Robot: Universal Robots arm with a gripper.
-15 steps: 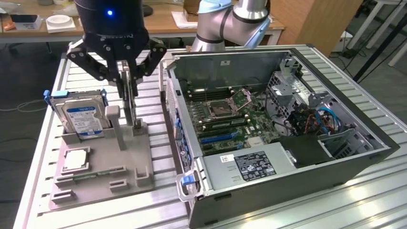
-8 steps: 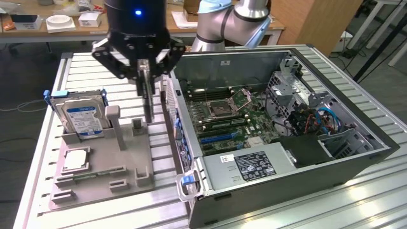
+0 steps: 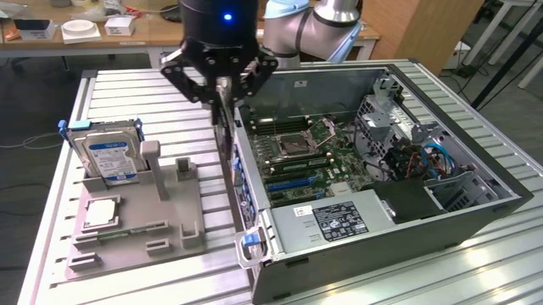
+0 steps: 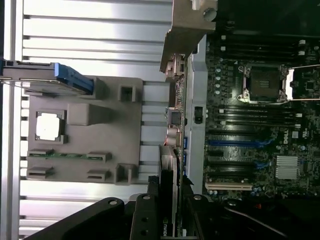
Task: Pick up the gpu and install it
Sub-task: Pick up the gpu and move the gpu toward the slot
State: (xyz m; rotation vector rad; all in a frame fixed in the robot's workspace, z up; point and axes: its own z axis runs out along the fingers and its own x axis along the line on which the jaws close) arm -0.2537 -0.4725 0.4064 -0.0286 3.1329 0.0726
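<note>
Hand gripped the gpu, which hung edge-on beneath it, long axis vertical, just beside the computer case wall, blue slots toward the exterior view's right.

Exterior high, oblique; wrist straight down; both see motherboard.

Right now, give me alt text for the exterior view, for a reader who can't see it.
The tool grips the gpu edge-on, hanging upright at the open computer case's wall, on the side facing a grey parts tray. The tray holds a hard drive standing upright; the case lies on its side, motherboard exposed.
</note>
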